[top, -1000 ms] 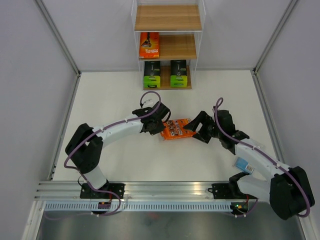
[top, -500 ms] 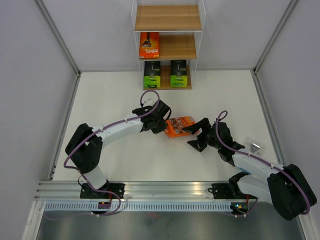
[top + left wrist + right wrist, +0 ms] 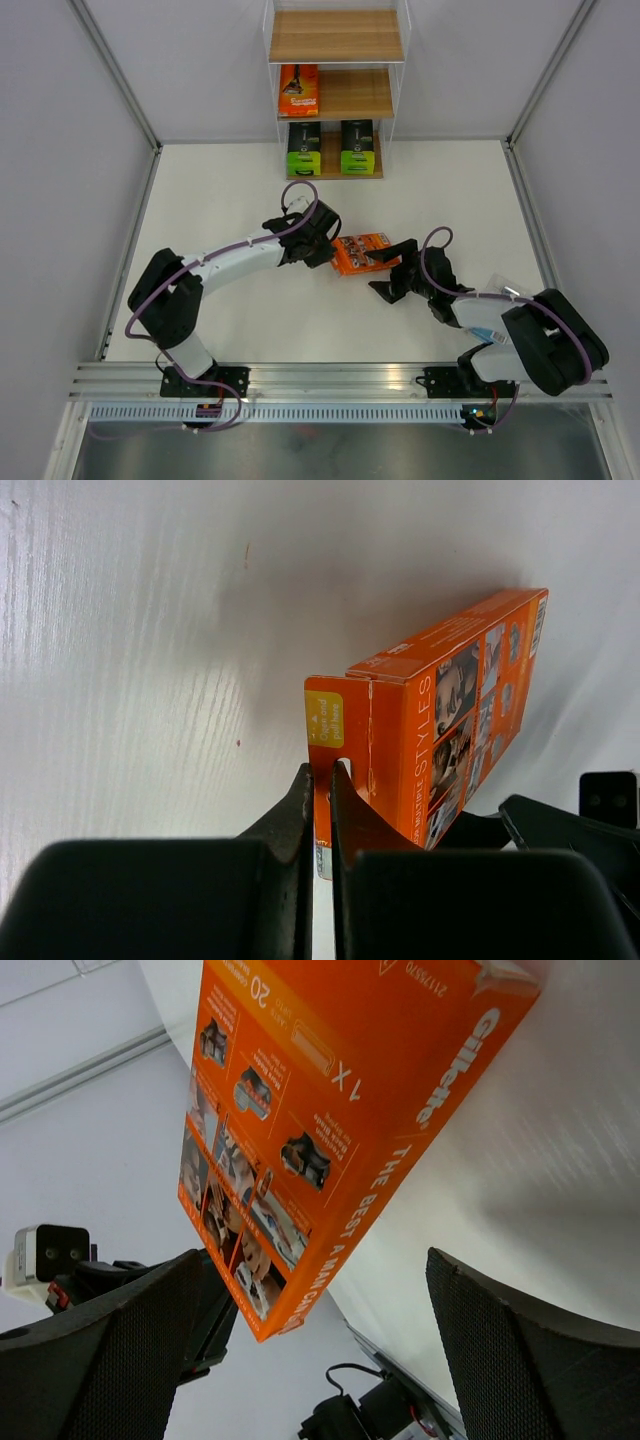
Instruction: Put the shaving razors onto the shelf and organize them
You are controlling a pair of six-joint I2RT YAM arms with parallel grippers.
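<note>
Left gripper (image 3: 318,775): jaws pinching the hang tab of the orange pack (image 3: 440,720), which is tilted, broad face up.
Right gripper (image 3: 392,272): jaws spread wide, holding nothing.
Change: a second ago the right gripper was at the far end of the orange pack. It has since come lower beside the pack, still open, so the pack now hangs from the left gripper alone.
Pack location: mid worktop (image 3: 220,190), between the two grippers (whether it touches the surface cannot be told).
Shelf (image 3: 336,35): one orange pack on the middle board (image 3: 298,90), two green packs (image 3: 304,148) on the bottom board, top board bare.
Meaning: handover looks under way. The likely next step is the right gripper closing on this pack and the left letting go.
</note>
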